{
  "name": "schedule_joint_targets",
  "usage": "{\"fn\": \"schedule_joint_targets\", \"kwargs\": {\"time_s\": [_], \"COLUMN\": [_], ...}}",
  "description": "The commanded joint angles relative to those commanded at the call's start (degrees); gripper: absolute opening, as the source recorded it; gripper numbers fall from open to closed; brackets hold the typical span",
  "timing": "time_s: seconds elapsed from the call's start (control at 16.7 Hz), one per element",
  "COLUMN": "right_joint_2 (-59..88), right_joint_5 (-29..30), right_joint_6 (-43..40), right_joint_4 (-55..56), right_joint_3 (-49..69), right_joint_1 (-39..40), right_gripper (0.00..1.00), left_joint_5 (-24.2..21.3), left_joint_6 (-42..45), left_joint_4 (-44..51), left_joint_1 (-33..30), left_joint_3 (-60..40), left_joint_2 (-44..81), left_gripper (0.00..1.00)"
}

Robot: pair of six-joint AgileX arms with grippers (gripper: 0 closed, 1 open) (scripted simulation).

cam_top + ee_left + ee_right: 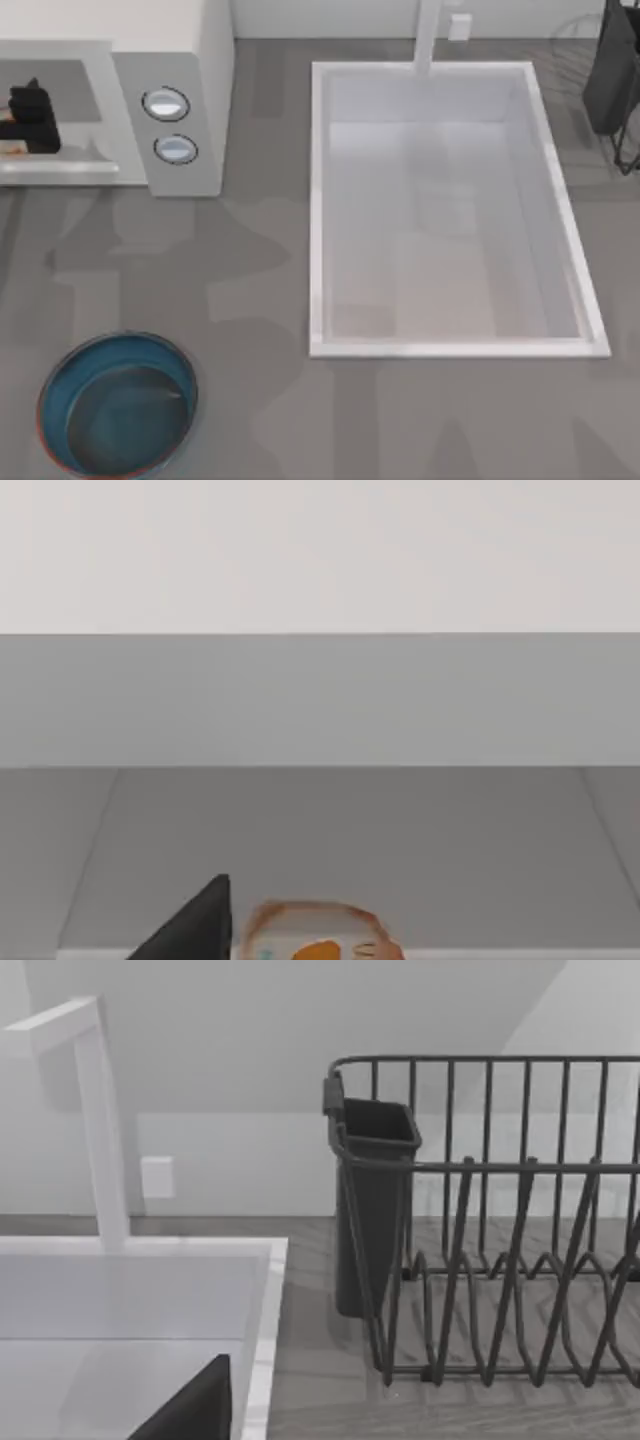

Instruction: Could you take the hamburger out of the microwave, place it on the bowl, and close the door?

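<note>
Left end effector (32, 118) sits inside the microwave (170, 60) cavity at the top view's far left, dark against the grey cavity floor. Cannot tell whether its fingers are apart or together — one dark fingertip (195, 925) shows in the left wrist view and nothing of its partner.

Hamburger (320, 935) lies on the cavity floor just beside that fingertip, at the front lip of the cavity. Pale bun with tan-orange edge and an orange spot; cut off by the frame edge, so its long axis and facing cannot be read. In the top view a thin orange sliver (14, 149) shows just under the end effector.

Cavity: back wall and ceiling well apart from the hamburger, side walls far off on both sides — open room around it. Knob panel with two round knobs (166, 104) faces down the top view, right of the cavity. Door's pale edge (60, 170) runs along the cavity front.

Bowl (52, 385) stands on the desk (250, 260) at lower left, upright, well apart from the microwave, with bare desk between them.

White sink (318, 200) takes the middle-right of the desk, its left rim near the microwave's right side, faucet (100, 1120) at its far edge.

Right arm (612, 70) parked out of the top view, in front of the dish rack (520, 1260); its fingers cannot be judged.
</note>
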State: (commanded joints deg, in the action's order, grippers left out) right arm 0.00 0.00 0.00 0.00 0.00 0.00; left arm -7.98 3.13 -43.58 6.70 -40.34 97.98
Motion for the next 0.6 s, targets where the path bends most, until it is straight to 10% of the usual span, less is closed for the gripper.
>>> {"fn": "schedule_joint_targets", "kwargs": {"time_s": [0.6], "right_joint_2": [0.0], "right_joint_5": [0.0], "right_joint_6": [0.0], "right_joint_4": [0.0], "right_joint_3": [0.0], "right_joint_1": [0.0], "right_gripper": [1.0], "left_joint_5": [-3.38], "left_joint_6": [1.31], "left_joint_4": [-18.4], "left_joint_1": [2.82], "left_joint_3": [-17.04], "left_joint_2": [41.41], "left_gripper": [1.0]}}
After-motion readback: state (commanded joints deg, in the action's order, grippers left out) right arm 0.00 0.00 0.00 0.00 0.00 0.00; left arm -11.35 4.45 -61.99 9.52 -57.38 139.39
